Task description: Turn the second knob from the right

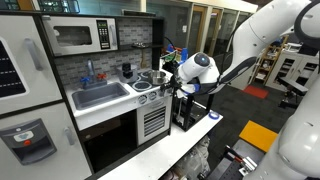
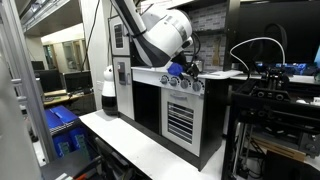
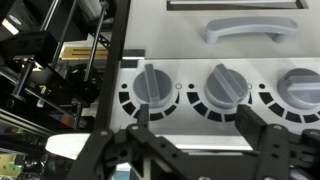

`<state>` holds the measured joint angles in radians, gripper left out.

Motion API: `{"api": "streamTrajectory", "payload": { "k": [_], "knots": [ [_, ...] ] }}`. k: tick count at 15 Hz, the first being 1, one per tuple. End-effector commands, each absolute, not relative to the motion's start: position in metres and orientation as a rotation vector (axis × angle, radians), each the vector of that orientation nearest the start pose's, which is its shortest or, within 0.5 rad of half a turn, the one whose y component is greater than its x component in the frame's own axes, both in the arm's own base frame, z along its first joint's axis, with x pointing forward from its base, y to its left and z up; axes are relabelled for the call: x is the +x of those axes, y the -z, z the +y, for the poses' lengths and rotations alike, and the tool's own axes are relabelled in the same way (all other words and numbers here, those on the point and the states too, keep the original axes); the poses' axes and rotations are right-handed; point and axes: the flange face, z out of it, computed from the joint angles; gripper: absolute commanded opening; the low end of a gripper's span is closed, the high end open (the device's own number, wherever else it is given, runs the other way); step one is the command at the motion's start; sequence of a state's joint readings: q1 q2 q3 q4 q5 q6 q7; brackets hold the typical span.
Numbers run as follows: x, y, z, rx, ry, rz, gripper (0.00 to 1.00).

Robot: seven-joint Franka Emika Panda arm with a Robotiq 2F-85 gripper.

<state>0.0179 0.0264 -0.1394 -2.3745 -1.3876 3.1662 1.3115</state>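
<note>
Lab-type room with glass partitions and equipment racks. A white toy kitchen [image 1: 100, 110] stands on a long white tabletop [image 1: 190, 140]. Landmark is the oven handle [image 3: 250, 28], seen in the wrist view. Just beside the handle runs a row of round grey knobs, three in view. The end knob [image 3: 153, 83] is on the side of the dark rack [image 3: 50, 70]. The middle knob [image 3: 225, 87] sits roughly level with the handle's centre. A third knob [image 3: 300, 88] is cut off by the frame edge, so the full row count cannot be told. Judging by the rack side, the wrist picture looks turned around. That would make the middle knob the second from the right, i.e. the target. The gripper [image 3: 195, 115] faces the knob row, on the far side of it from the handle. Its two fingers [image 3: 265, 140] are spread wide with nothing between them, and they touch no knob. The target sits in the gap but off-centre, nearer one finger. In both exterior views the gripper [image 1: 172, 84] [image 2: 185, 72] hangs close to the panel. Step in hand: release and backing off, with the gripper opening again. Next move likely takes the gripper away from the knobs. Counts: one oven handle, one microwave [image 1: 82, 36], one sink [image 1: 100, 95], one arm.
</note>
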Motion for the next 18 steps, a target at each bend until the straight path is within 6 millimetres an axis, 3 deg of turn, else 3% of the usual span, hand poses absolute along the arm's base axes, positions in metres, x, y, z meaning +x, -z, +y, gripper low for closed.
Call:
{"api": "streamTrajectory", "payload": {
  "k": [1, 6, 7, 10, 12, 13, 14, 18],
  "knots": [
    [0.484, -0.339, 0.027, -2.883, 1.084, 0.013, 1.0],
    [0.44, -0.295, 0.065, -2.722, 0.881, -0.153, 1.0],
    [0.431, -0.298, 0.102, -2.736, 0.84, -0.182, 1.0],
    [0.412, -0.274, 0.128, -2.729, 0.693, -0.245, 1.0],
    [0.402, -0.265, 0.133, -2.735, 0.635, -0.259, 1.0],
    [0.396, -0.263, 0.121, -2.734, 0.604, -0.267, 1.0],
    [0.395, -0.257, 0.132, -2.74, 0.59, -0.276, 1.0],
    [0.387, -0.247, 0.11, -2.773, 0.539, -0.273, 1.0]
  ]
}}
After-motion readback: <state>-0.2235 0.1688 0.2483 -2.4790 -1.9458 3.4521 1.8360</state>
